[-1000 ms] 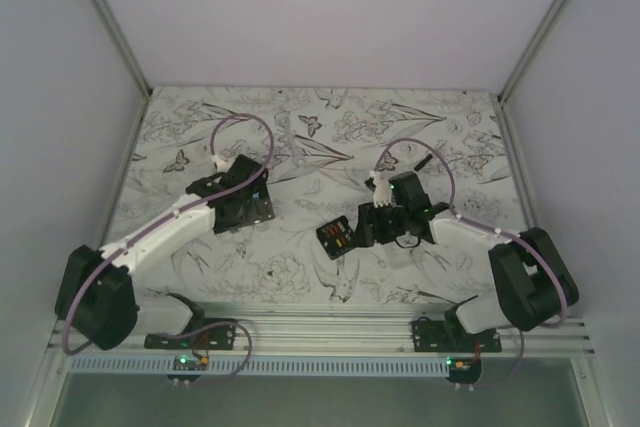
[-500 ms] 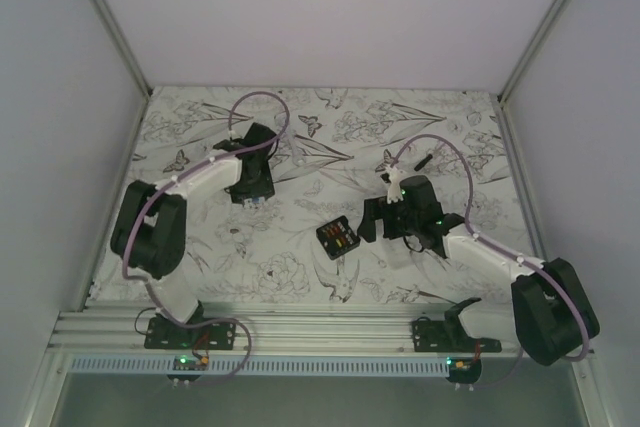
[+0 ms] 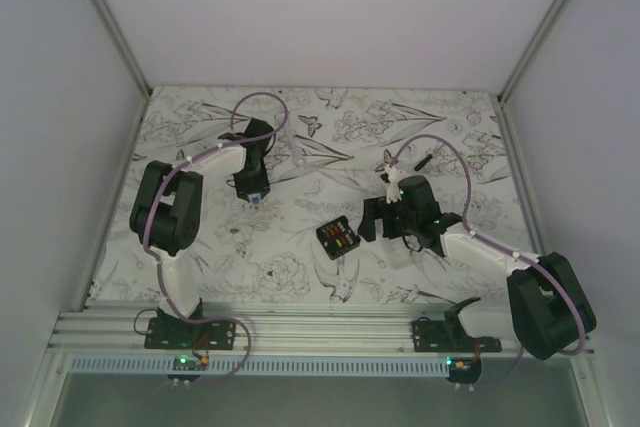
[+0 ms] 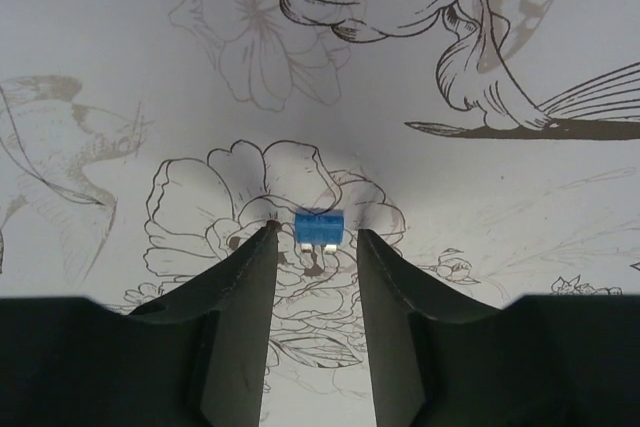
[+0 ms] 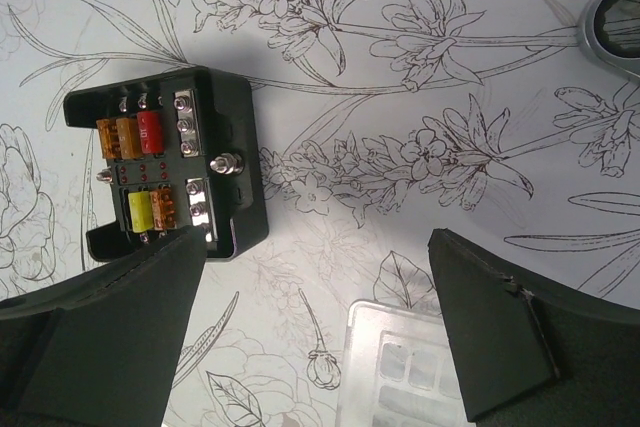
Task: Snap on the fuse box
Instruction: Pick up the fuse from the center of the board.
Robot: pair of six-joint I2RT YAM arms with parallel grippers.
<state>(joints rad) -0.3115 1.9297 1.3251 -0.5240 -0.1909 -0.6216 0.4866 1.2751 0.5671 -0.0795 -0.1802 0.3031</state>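
Observation:
The fuse box [image 5: 165,162] is a black square box lying open-side up, with orange, red and yellow fuses inside; in the top view the fuse box [image 3: 338,238] sits at mid-table. My right gripper [image 5: 315,242] is open wide just to its right, its left finger [image 5: 120,317] beside the box. A clear plastic cover [image 5: 400,372] lies flat between the right fingers. My left gripper [image 4: 315,237] hovers over a small blue fuse [image 4: 319,227] lying at its fingertips; the jaws stand narrowed on either side of it, with a gap on each side.
A short black stick [image 3: 423,161] lies behind the right arm. A round metal-rimmed piece [image 5: 615,17] shows at the right wrist view's upper right edge. The flower-printed mat [image 3: 300,277] covers the table, with grey walls on three sides.
The left arm has folded up and swung its gripper right and back over the blue fuse, jaws narrowing. The right jaws have opened wide beside the fuse box.

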